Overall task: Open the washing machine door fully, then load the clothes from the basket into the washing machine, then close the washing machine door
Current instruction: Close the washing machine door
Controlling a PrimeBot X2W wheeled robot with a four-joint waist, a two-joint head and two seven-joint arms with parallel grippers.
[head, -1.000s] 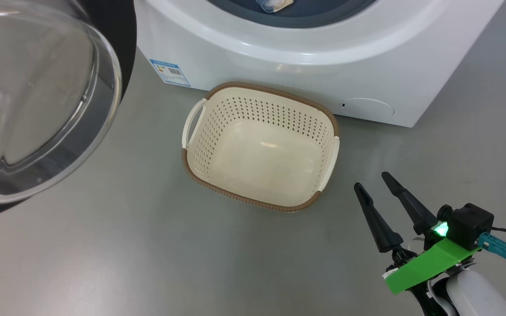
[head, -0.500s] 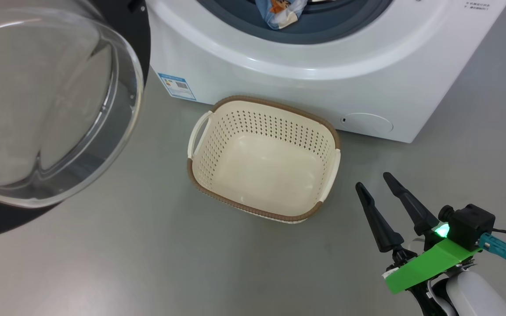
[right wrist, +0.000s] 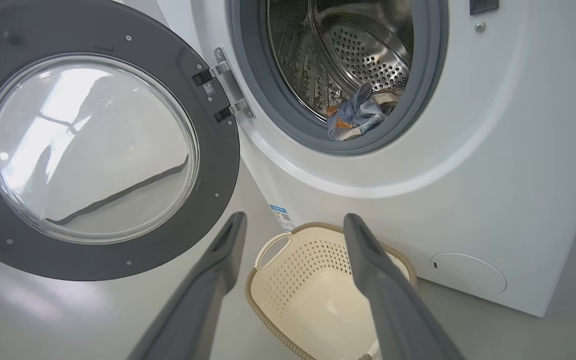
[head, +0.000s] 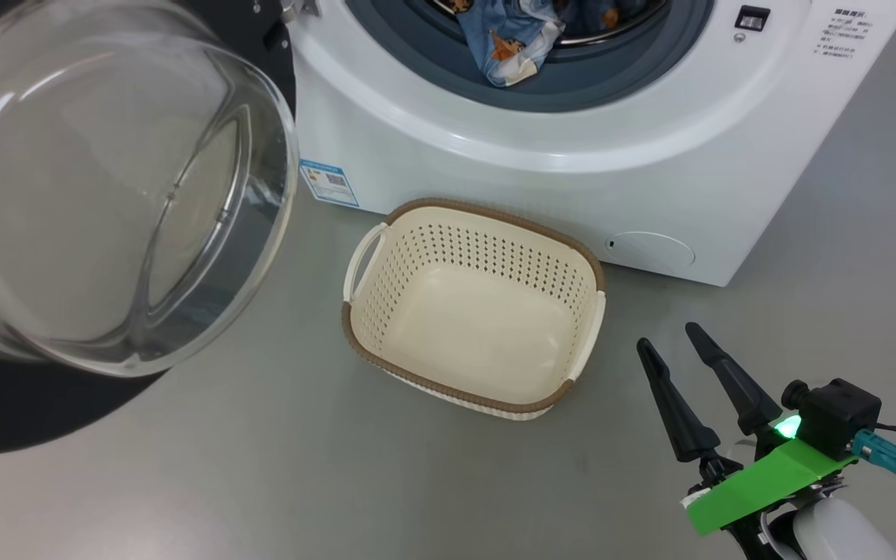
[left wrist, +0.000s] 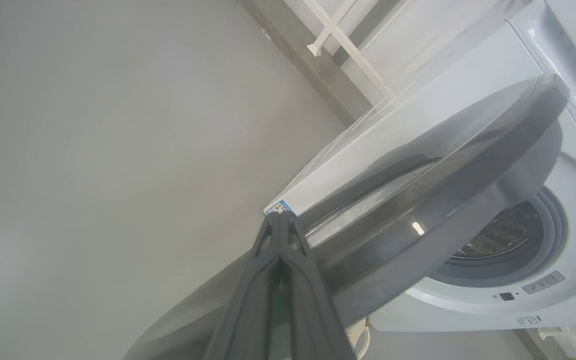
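The basket (head: 495, 249) is empty; the clothes (head: 510, 43) sit in the washing machine (head: 572, 194), spilling onto the gasket (head: 572, 85). I'd nudge them in before shutting. Now the left gripper (left wrist: 280, 220), pinched tight on nothing, is pushing the open washing machine door (head: 106, 194), outer face: push steadily. And the right gripper (head: 666, 336) gapes idle beside the basket. The head camera has tilted up since a second ago, so more drum shows.

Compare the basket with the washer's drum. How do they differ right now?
The basket is empty; the drum has the clothes at its mouth. The basket is cream plastic with a brown rim; the drum is bare steel. The basket opens upward; the drum opens to the front. Both have perforated walls.
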